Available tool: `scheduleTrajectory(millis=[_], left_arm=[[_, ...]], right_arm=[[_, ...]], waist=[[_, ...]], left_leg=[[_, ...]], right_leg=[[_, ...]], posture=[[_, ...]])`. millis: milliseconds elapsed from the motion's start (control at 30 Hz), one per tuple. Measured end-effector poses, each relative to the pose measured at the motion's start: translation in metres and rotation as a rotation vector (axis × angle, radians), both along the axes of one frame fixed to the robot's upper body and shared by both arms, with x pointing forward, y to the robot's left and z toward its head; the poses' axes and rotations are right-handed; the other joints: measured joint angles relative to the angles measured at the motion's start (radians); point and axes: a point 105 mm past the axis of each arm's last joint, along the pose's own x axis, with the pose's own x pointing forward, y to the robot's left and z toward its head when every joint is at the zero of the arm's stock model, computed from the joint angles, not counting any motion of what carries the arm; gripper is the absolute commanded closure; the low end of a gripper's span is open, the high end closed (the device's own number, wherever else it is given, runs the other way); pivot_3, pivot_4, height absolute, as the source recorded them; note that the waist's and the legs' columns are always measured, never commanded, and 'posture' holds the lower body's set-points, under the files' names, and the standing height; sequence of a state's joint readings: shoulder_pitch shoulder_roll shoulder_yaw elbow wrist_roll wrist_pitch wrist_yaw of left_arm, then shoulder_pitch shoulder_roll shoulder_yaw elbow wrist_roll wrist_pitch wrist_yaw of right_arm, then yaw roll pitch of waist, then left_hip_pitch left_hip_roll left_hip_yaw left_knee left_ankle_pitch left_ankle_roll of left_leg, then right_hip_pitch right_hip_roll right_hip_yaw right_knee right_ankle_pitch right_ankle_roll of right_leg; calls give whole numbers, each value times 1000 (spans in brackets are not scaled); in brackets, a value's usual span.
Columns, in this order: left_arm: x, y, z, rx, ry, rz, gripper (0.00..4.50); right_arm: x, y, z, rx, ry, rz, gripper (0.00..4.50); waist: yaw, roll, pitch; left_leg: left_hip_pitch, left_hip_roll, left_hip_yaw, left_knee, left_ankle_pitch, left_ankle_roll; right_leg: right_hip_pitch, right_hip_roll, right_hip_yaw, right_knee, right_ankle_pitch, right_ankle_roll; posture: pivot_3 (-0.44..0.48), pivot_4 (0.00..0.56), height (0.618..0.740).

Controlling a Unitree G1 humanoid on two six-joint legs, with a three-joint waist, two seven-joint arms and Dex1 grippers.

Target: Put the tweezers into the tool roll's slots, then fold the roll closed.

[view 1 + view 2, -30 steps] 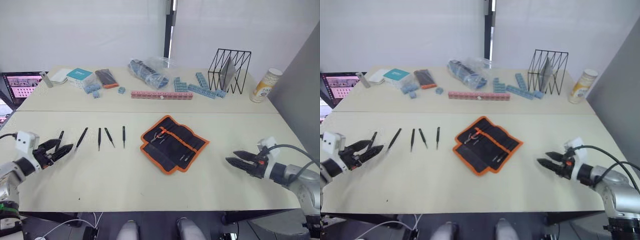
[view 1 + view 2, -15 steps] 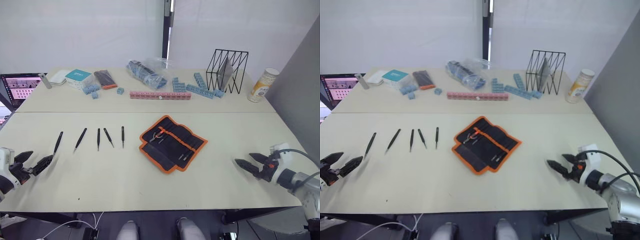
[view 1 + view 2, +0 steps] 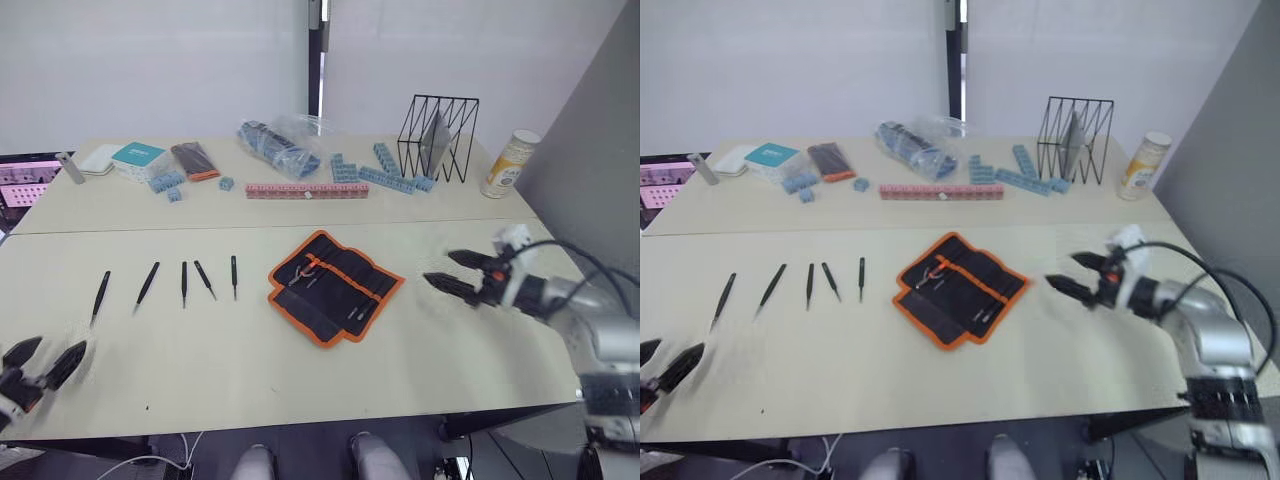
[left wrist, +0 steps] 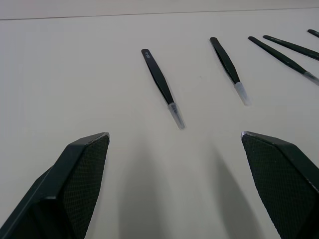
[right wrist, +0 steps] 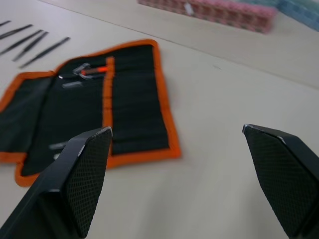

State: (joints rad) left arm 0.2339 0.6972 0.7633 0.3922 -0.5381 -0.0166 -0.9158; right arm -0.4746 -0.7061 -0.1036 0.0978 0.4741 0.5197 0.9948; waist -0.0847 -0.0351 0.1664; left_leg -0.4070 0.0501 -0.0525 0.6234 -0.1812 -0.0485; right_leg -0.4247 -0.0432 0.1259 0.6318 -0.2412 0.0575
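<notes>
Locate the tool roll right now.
The tool roll lies open mid-table in the head views, right of the tweezers and left of the open right gripper.

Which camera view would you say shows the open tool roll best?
The left eye view: the whole tool roll lies open and uncovered. The right eye view shows much the same; the right wrist view sees it obliquely, partly behind a finger.

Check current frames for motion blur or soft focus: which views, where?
Both eye views: right gripper smeared. Right wrist view: tool roll soft. Left wrist view: tweezers crisp, fingers casting soft shadows on the table.
</notes>
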Motion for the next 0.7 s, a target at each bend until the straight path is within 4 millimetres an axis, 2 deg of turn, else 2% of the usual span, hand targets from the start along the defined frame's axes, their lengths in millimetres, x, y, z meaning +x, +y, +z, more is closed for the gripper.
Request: scheduleTrajectory(millis=[133,200,300,467,700], left_arm=[[-18,-9,0,1,-22,45,0],[-29,-21,-2,-6,-31,62,0],[-40,-33,-5,-23,-33,94,0],[-52,-41,-10,-42,-38,164,0],[-41,-43,-7,-48,-73,190,0]], right_arm=[[2,43,12,-13,-33,164,43],[1,66,16,-24,-45,244,43],[-3,90,21,-42,-43,346,43],[-12,107,22,-49,-38,437,43],[-22,114,29,-77,-107,501,43]], waist=[[11,0,0],[12,-1,1],[16,-2,1],[20,-2,2],[15,-2,2]], left_leg=[[-1,0,0,1,0,0],[-1,0,1,1,0,0],[-1,0,1,1,0,0],[-2,0,0,1,0,0],[-1,0,1,2,0,0]], right_leg=[[0,0,0,-2,0,0],[0,-1,1,-3,0,0],[0,-1,0,-2,0,0],[-1,-1,0,-3,-1,-1],[-1,0,0,-2,-1,-1]], posture=[[0,150,737],[0,150,737],[0,150,737],[0,150,737],[0,150,737]])
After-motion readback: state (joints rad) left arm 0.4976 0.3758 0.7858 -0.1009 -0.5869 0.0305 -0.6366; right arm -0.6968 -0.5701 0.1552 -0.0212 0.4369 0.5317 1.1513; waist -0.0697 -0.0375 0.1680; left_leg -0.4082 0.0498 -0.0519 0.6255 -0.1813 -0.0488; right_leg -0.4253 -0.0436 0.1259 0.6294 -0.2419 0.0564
